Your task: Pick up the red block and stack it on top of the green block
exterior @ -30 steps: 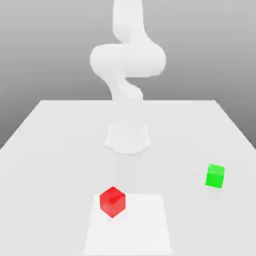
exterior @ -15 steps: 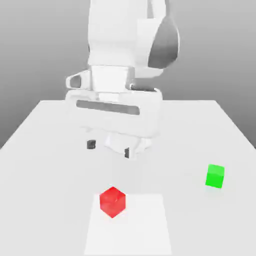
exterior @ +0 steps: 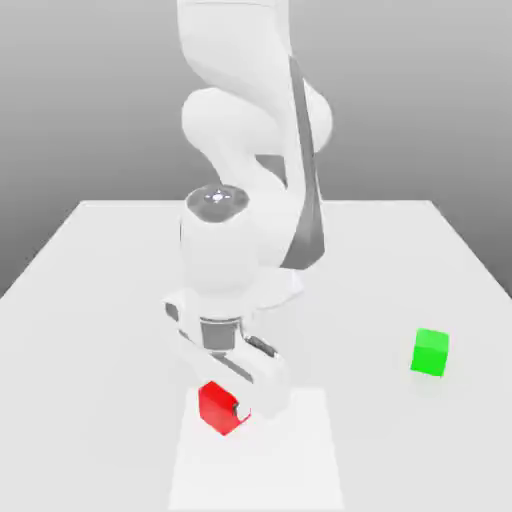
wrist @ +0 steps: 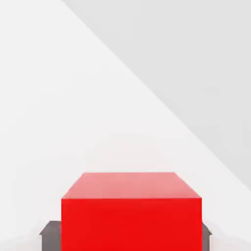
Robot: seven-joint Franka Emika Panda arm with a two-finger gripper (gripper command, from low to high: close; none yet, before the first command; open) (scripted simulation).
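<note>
Tool point(exterior: 232, 408) is down at the table point(exterior: 90, 330), clamped on the red block point(exterior: 216, 407). In the hand view the red block point(wrist: 131, 211) sits between two dark finger pads point(wrist: 50, 234), one flush against each side face, no gap on either side. Block is gripped but still on the table surface, at the far edge of a paler square patch point(exterior: 290, 460) on the tabletop.

In the exterior view the white arm point(exterior: 245, 170) folds down from above, wrist pointing straight down, hand body covering the top right of the red block. Only the block's left and lower faces show there.

Green block point(exterior: 430, 352) sits alone on the table toward the exterior view's right, well apart from the red block and the tool, slightly farther back. Nothing on it, nothing touching it.

Table is plain white, grey backdrop behind. Stack not done: both blocks at table level.
</note>
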